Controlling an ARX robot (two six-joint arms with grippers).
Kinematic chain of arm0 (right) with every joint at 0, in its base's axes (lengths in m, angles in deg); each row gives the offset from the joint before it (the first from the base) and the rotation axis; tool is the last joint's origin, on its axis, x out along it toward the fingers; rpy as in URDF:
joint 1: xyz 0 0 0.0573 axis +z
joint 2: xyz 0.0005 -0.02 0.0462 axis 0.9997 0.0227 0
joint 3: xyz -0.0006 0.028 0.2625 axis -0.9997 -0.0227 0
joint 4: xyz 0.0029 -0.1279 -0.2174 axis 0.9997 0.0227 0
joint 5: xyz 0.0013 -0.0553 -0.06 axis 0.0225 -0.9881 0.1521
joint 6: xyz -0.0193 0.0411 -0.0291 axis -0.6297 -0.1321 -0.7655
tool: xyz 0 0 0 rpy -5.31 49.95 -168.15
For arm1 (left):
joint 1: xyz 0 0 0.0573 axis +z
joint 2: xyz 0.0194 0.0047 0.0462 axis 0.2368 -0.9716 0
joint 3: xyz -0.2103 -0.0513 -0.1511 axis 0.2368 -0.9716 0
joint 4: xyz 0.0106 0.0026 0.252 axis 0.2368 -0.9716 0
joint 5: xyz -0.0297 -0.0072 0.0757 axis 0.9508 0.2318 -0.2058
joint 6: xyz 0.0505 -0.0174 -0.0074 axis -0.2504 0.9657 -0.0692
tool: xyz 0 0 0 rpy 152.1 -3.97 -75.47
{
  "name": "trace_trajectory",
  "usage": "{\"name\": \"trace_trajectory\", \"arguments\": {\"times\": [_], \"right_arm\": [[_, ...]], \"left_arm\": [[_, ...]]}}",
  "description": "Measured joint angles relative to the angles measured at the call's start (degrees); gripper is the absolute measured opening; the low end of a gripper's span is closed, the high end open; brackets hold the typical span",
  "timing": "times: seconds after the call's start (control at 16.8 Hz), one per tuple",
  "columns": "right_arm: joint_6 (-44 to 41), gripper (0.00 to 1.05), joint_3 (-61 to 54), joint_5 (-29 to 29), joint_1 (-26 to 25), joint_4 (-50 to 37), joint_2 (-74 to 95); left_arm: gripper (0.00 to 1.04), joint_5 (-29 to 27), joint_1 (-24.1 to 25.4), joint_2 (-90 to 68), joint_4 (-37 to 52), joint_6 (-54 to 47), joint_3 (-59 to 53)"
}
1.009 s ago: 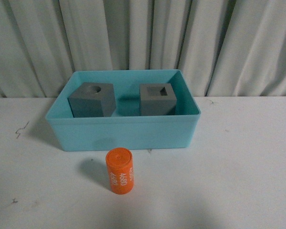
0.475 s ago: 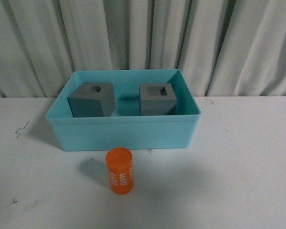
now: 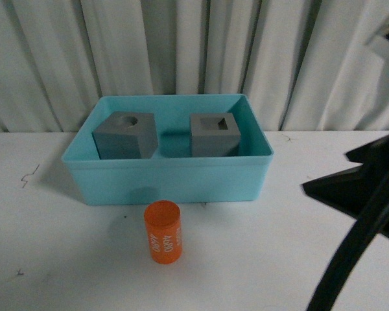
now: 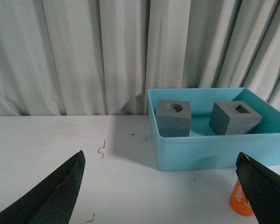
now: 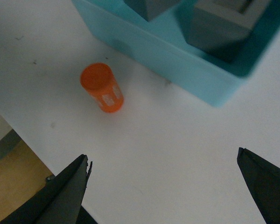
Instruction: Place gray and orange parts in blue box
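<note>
1. The orange cylinder stands upright on the white table, just in front of the blue box and not touching it. White numerals run down its side.
2. The two gray cubes sit inside the box, apart from each other. The cube with the round recess is on the left, and the cube with the square recess is on the right.
3. The right gripper hangs above the table with its fingers spread wide and nothing between them. The cylinder and the box's front wall lie beyond it.
4. The right arm shows in the front view as a dark, blurred shape at the right edge.
5. The left gripper is also spread wide and empty, high over the table to the box's left.
6. A pale curtain hangs behind the table.
</note>
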State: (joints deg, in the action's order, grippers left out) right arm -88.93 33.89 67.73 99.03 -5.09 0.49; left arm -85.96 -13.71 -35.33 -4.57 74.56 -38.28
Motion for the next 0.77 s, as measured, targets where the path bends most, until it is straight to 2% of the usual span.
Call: {"name": "trace_trajectory", "arguments": {"times": [0.12,0.24,0.59,0.77], "right_arm": [[-1.14,0.98,4.13,-1.81,5.62,-1.64,3.8],[-3.56,0.98,8.66,-5.97,9.73,-0.74,9.7],[-5.75,0.98,20.85,-8.59,16.37,1.81,23.34],[-5.95,0.98,22.84,-9.11,18.95,2.19,27.63]], "left_arm": [[0.98,0.0,0.0,0.0,0.0,0.0,0.0],[0.98,0.0,0.0,0.0,0.0,0.0,0.0],[0.98,0.0,0.0,0.0,0.0,0.0,0.0],[0.98,0.0,0.0,0.0,0.0,0.0,0.0]]}}
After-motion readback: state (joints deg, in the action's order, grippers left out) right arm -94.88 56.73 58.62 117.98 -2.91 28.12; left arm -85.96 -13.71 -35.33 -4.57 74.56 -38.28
